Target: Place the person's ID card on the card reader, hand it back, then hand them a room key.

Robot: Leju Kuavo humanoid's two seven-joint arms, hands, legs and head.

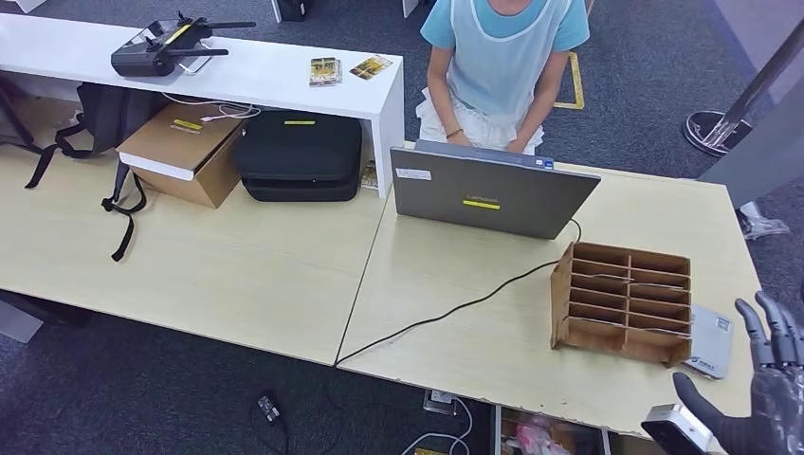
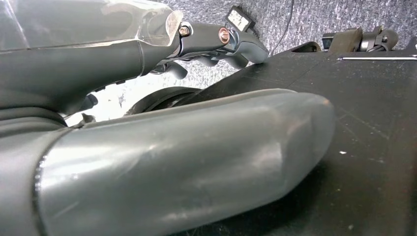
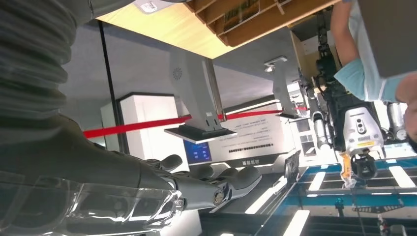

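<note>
Desk [image 1: 237, 275], right edge: card reader [image 1: 711, 343] bare beside wooden rack [image 1: 626, 299]; right hand [image 1: 758, 393] raised nearby, fingers spread, empty; no card seen in hand, task judged barely begun.

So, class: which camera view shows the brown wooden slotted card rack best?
The head view: the brown wooden slotted card rack stands whole on the pale table, slots visible. The right wrist view catches just part of its wooden slats at the picture's edge. The left wrist view looks at the floor.
</note>
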